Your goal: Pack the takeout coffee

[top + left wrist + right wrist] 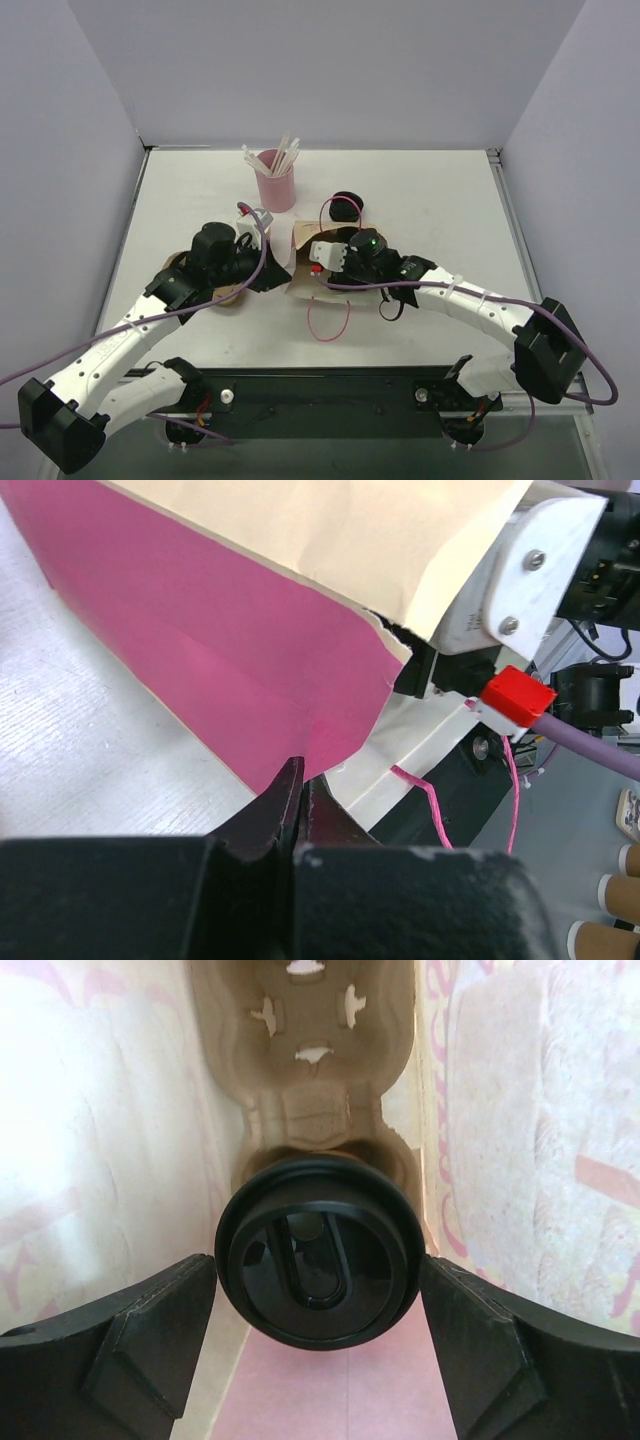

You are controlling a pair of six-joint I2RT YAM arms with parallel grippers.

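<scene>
The pink-and-cream paper bag [300, 262] stands upright mid-table, mouth up. My right gripper [316, 1260] reaches inside it. Its fingers [150, 1330] flank the round black lid of the takeout coffee [318, 1222]. The cup's kraft body is hidden behind the lid. The cup sits at a pocket of the brown pulp carrier [310, 1110], deeper in the bag. My left gripper [300, 780] is shut on the bag's pink edge [220, 650]. It also shows in the top view [272, 272].
A pink cup of white straws [275, 180] stands behind the bag. A round black object [347, 205] sits behind the bag on the right. Brown round pieces [228, 296] lie under my left arm. The bag's pink string handle [328, 318] trails toward the near edge.
</scene>
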